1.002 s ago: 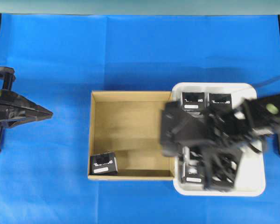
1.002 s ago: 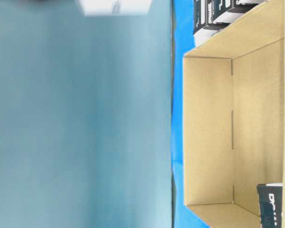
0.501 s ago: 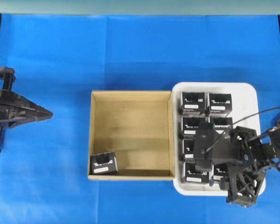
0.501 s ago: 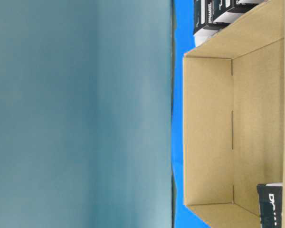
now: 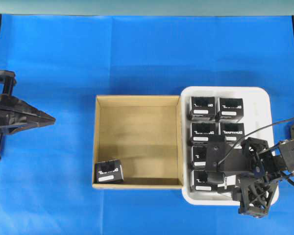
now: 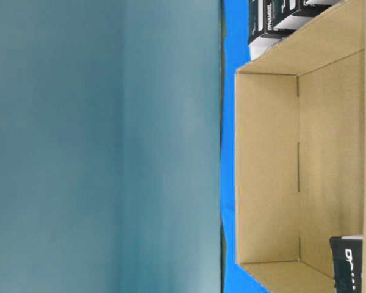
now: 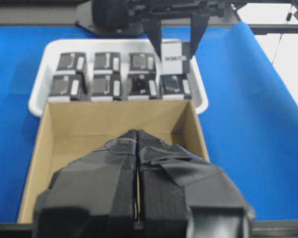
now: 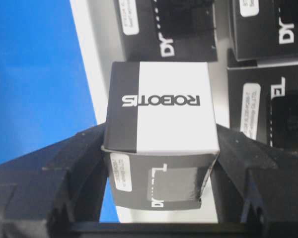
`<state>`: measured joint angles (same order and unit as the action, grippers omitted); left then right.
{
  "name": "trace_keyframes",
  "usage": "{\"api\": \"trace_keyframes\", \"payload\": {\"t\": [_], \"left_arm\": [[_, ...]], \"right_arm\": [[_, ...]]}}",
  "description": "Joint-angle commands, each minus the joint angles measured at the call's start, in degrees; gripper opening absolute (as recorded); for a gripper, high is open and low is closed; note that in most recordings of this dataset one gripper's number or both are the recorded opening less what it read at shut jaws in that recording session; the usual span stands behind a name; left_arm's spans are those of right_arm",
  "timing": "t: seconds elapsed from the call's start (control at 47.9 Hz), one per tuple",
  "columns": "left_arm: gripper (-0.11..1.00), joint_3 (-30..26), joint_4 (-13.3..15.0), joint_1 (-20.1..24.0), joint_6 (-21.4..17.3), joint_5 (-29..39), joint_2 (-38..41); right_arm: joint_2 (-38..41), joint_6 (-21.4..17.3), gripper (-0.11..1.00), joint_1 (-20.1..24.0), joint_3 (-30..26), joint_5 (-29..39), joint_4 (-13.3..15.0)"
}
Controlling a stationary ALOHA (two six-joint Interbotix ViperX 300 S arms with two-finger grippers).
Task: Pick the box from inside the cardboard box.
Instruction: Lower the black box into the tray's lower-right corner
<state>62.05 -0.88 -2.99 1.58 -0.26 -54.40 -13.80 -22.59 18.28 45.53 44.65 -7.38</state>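
Right gripper pinches a small black box between its two fingers; the box's upward end is half black, half white, with "ROBOTIS" in black letters, and a white label strip shows on its side. In the overhead view the right gripper sits over the near part of the white tray, at the right of the blue table cover, among the other black boxes standing there in two columns.

Another black box with white lettering and a white label strip sits inside the cardboard box, in its near-left corner, touching the walls. The cardboard box is brown and square with low walls and a plain tan floor; its right wall touches the tray. The table-level view shows only a cut-off corner of that box against the tan inside.

Left gripper hangs over the cover well left of the cardboard box, its taped black fingers pressed together, holding nothing.
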Motion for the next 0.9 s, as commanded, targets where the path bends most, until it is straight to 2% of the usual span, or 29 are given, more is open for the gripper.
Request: {"api": "trace_keyframes", "payload": {"t": [0.0,0.146,0.292,0.48,0.877], "left_arm": [[-0.05,-1.67,-0.09,-0.18,0.09,-0.26,0.26],[-0.05,-1.67,-0.09,-0.18,0.09,-0.26,0.44],[-0.05,-1.67,-0.09,-0.18,0.09,-0.26,0.44],[-0.05,-1.67,-0.09,-0.18,0.09,-0.26,0.44],[-0.05,-1.67,-0.09,-0.18,0.09,-0.35,0.44]], "right_arm": [[0.0,0.18,0.62,-0.09,-0.97,2.02,0.09],[-0.7,0.44,0.62,-0.09,-2.29,6.24,0.7],[0.79,0.88,0.61,-0.09,-2.55,4.04,2.11],[4.57,1.76,0.62,-0.09,-3.43,3.43,2.55],[8.53,2.9,0.62,-0.09,-6.68,6.59,4.13]]}}
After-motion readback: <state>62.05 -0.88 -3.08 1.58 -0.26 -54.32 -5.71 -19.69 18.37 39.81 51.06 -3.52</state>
